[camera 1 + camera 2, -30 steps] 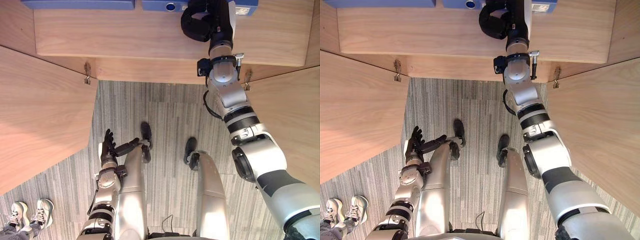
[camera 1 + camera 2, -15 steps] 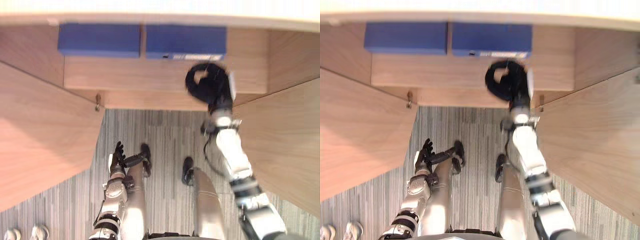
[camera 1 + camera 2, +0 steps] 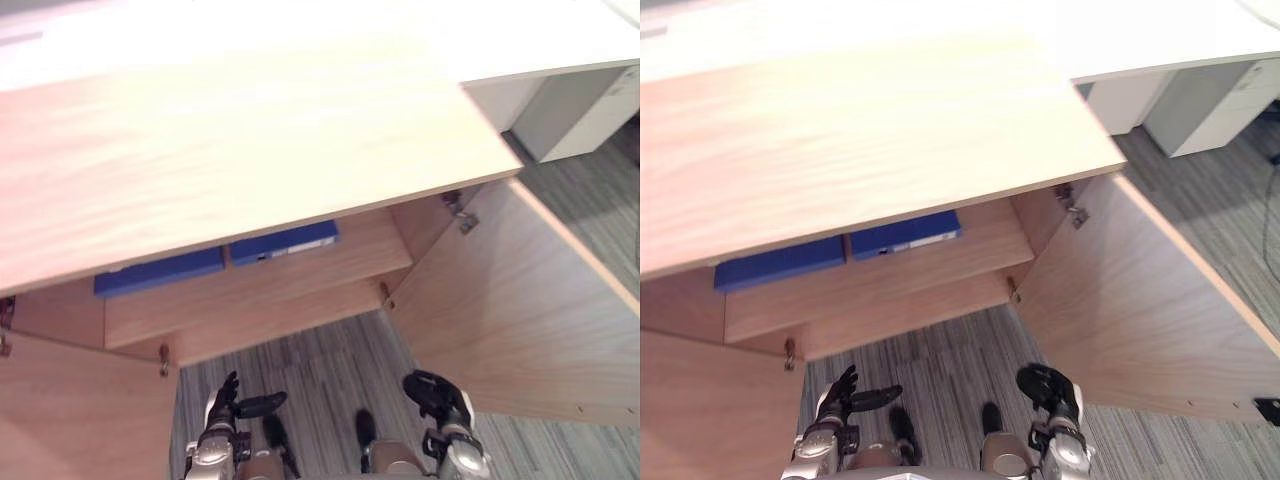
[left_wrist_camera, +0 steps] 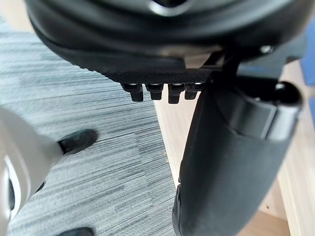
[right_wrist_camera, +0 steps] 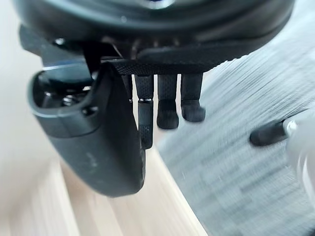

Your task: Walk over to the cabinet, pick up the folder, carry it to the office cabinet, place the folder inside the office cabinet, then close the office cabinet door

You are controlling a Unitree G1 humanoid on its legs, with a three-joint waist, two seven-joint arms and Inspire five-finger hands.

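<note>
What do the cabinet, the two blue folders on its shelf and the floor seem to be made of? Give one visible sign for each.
Cabinet: likely wood-look laminated board, matt; even pale grain, thin flat panels.
Folders: probably card or plastic; smooth, uniformly blue faces.
Floor: seemingly carpet; matt grey with fine stripes.

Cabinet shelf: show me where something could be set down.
Bare: the right end of the shelf, between the right blue folder and the cabinet's right side wall, and the strip along its front edge before both. Crowded: the back left, where the left blue folder lies beside it.
</note>
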